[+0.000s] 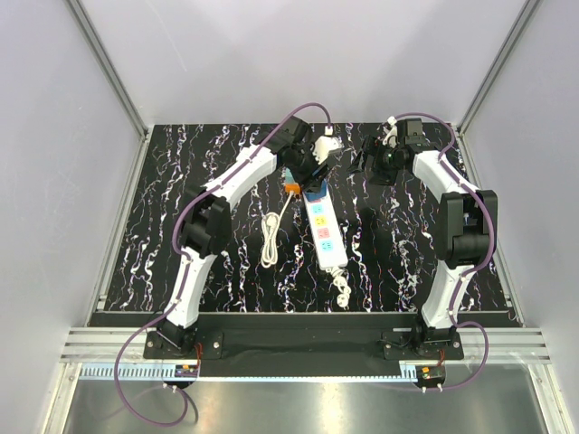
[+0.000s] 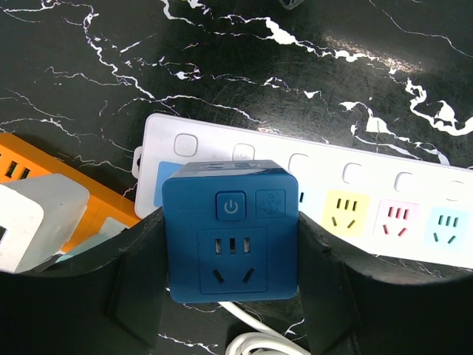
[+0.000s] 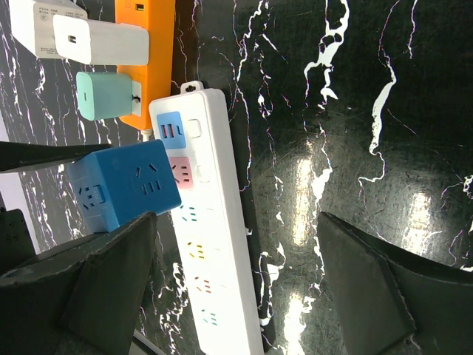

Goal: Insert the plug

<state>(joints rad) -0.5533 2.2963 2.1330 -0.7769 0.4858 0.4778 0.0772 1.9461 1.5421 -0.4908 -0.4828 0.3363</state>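
Gripping the plug (image 2: 230,229) by its two side faces, your left gripper (image 2: 232,255) stands partly open, its jaws spread to the cube's width. The plug hangs over the far end of the white power strip (image 2: 384,188), toward the table's far edge, and covers the second socket. From the right wrist view it looks tilted and not yet seated, though its pins are hidden. Your right gripper (image 3: 236,237) is spread wide with nothing in it, hovering off the strip's far end on the side toward the table's right edge.

Watch the tilt. If you press down like this, the pins could probably miss the slots or jam at an angle. Nothing holds the strip down, so a skewed push may slide it across the table (image 2: 89,66). The orange strip (image 3: 144,59), with its white adapters (image 3: 111,41) and mint adapter (image 3: 103,95), sits just beside the white strip's far end. A finger could knock them if you drift that way.

Bare tabletop shows between the white strip and the right edge, so that side gives you room. Toward the left edge, a white cable (image 1: 270,240) lies coiled near the strip.
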